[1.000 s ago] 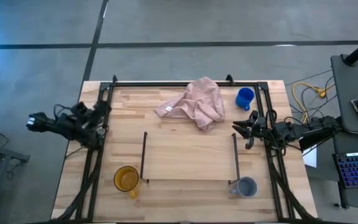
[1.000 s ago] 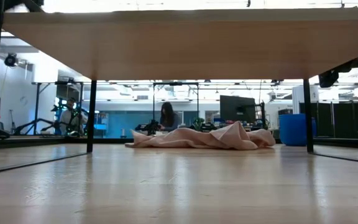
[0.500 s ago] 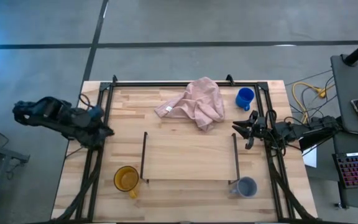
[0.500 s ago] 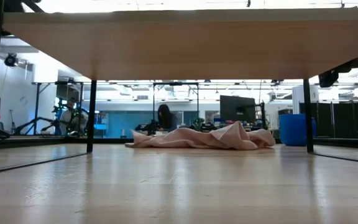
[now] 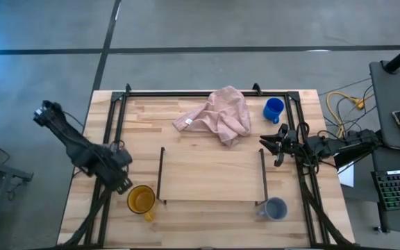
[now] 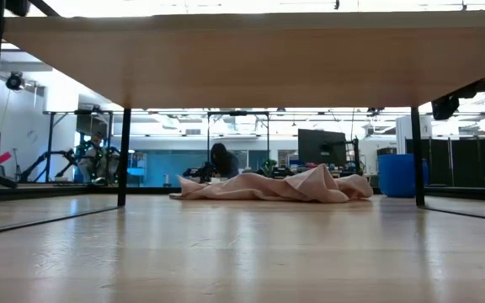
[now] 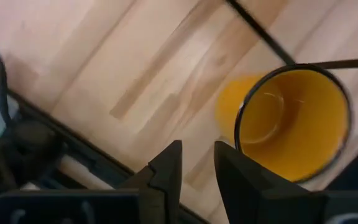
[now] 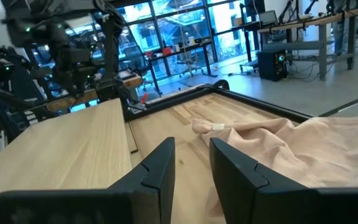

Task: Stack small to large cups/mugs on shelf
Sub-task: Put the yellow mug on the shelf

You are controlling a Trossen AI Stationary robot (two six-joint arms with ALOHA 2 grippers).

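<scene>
The high view shows the wide yellow-orange mug [image 5: 141, 200] standing on the table by the shelf's near left corner. The grey mug [image 5: 275, 208] stands by its near right corner, and the blue mug [image 5: 273, 109] at the table's far right. The shelf [image 5: 212, 173], a light board with black end rails, has nothing on it. My left gripper [image 5: 125, 186] hangs part open just left of the yellow mug, apart from it; its wrist view has the mug [image 7: 291, 124] beyond the gripper [image 7: 197, 165]. My right gripper [image 5: 264, 144] waits part open by the shelf's right rail.
A crumpled pink cloth [image 5: 217, 114] lies on the table beyond the shelf's far edge, left of the blue mug. Black frame rails [image 5: 110, 139] run along the table's left and right sides. In the low view, people sit in the room behind the cloth [image 6: 272, 187].
My left arm has swung from outside the table's left edge toward the near edge and in over the table, bringing its gripper down beside the yellow mug. The mugs, cloth and shelf have stayed in place.
</scene>
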